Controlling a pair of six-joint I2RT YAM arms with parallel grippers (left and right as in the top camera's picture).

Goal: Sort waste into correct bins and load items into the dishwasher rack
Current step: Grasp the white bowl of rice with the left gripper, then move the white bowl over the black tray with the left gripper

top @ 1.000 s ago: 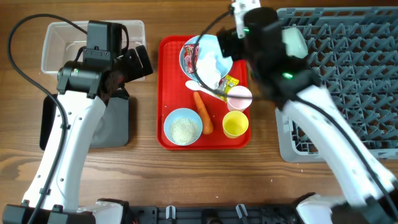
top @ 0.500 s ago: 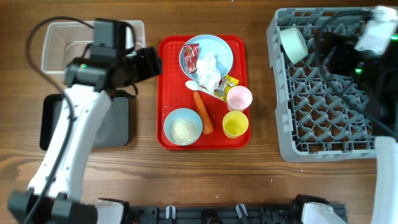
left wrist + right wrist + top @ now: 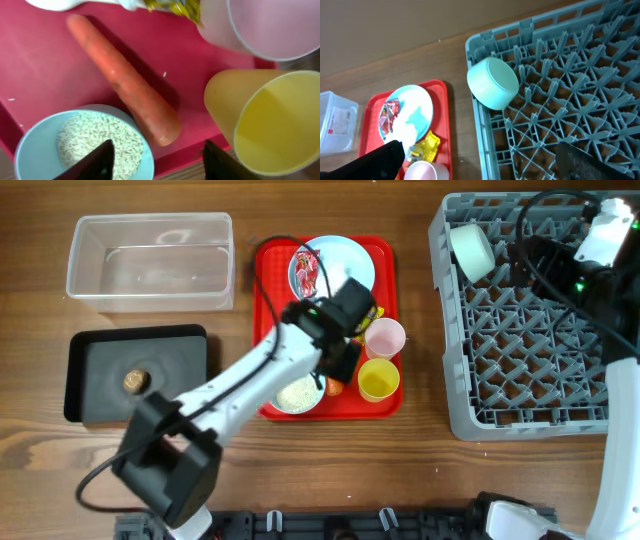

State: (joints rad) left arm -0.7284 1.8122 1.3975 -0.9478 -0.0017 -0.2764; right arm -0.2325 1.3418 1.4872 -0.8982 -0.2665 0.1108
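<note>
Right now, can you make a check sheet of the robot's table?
Surface: wooden table, red tray in the middle.
Job's things: carrot, rice bowl, pink cup, yellow cup, plate with red wrapper on red tray; brown lump in black tray; clear tub looks empty; second bowl in rack.
Clutter: nothing seen.
Hands: left hand open over carrot's tip; right hand open above rack.
Cables: black cable arcs near red tray.
Surroundings: nothing seen.

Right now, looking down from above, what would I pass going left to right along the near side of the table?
You'd pass the black tray → rice bowl → yellow cup → grey rack.
</note>
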